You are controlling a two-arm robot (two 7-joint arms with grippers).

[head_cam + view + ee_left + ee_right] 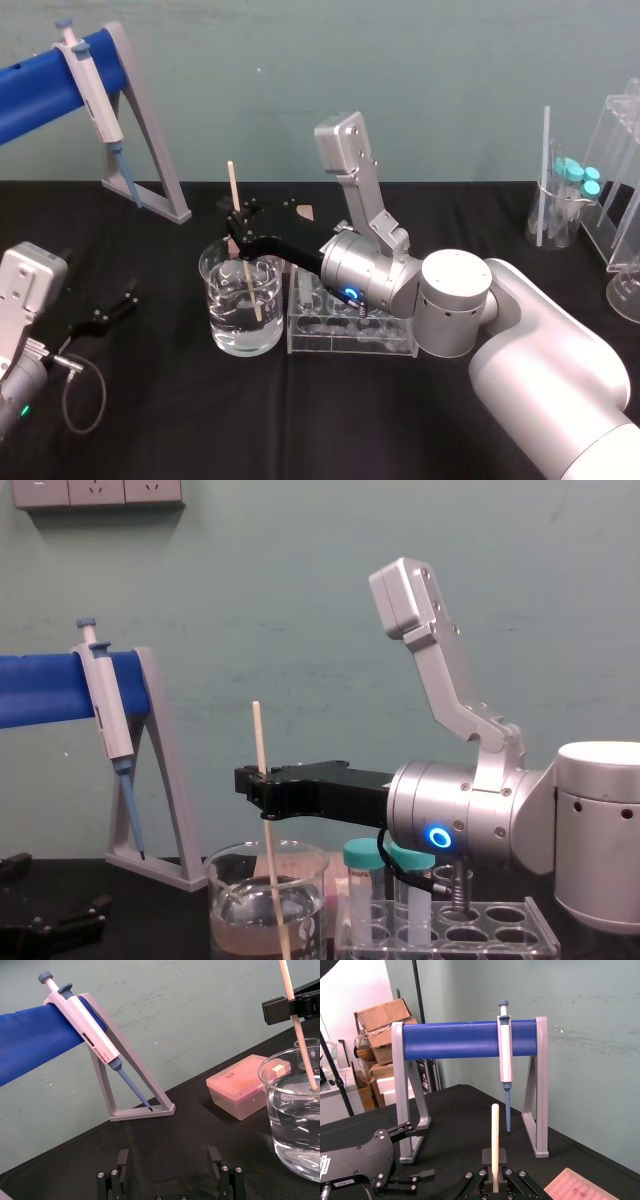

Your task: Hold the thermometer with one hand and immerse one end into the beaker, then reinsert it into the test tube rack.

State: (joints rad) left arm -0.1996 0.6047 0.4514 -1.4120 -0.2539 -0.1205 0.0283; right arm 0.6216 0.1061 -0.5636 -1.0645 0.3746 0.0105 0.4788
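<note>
Above the beaker, the right tool gripped the thermometer; the chest view showed its lower end submerged, rack beside. On the bench, the left tool lay spread, empty.

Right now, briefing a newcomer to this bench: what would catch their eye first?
The right gripper, over the central beaker, clamps the thermometer nearly upright, its lower end in the liquid. Back left, a pipette hangs on a blue-barred stand; the left gripper rests open, front left.
</note>
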